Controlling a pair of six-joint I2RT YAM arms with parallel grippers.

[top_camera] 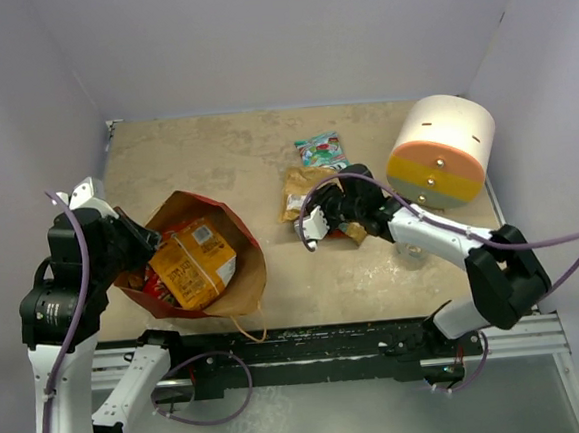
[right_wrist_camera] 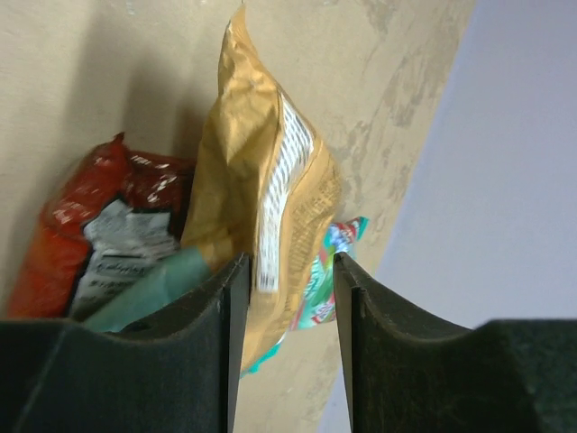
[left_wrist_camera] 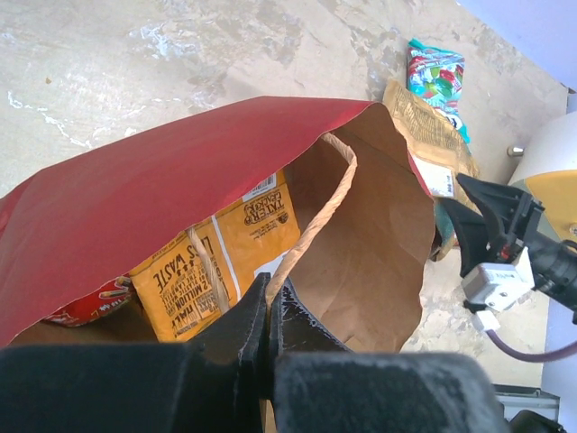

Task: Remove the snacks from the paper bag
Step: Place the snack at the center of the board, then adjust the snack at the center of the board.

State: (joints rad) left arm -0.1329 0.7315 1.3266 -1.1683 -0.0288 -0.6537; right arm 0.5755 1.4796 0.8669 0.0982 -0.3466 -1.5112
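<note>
The paper bag point(top_camera: 236, 281), red outside and brown inside, lies open at the left. An orange snack packet point(top_camera: 195, 262) and a red one point(left_wrist_camera: 90, 302) are inside it. My left gripper point(left_wrist_camera: 269, 302) is shut on the bag's string handle point(left_wrist_camera: 320, 212) at the bag's left rim point(top_camera: 144, 250). My right gripper point(right_wrist_camera: 288, 271) is open, its jaws either side of a tan-gold packet point(right_wrist_camera: 261, 171) lying on the table point(top_camera: 300, 190). A red-and-silver packet point(right_wrist_camera: 99, 225) lies beside it. A teal-green candy pack point(top_camera: 321, 151) lies just behind.
A white cylinder with an orange-yellow band point(top_camera: 442, 151) stands at the back right. A small clear roll point(top_camera: 410, 251) lies by my right arm. Lilac walls close the table on three sides. A black rail point(top_camera: 309, 337) runs along the near edge.
</note>
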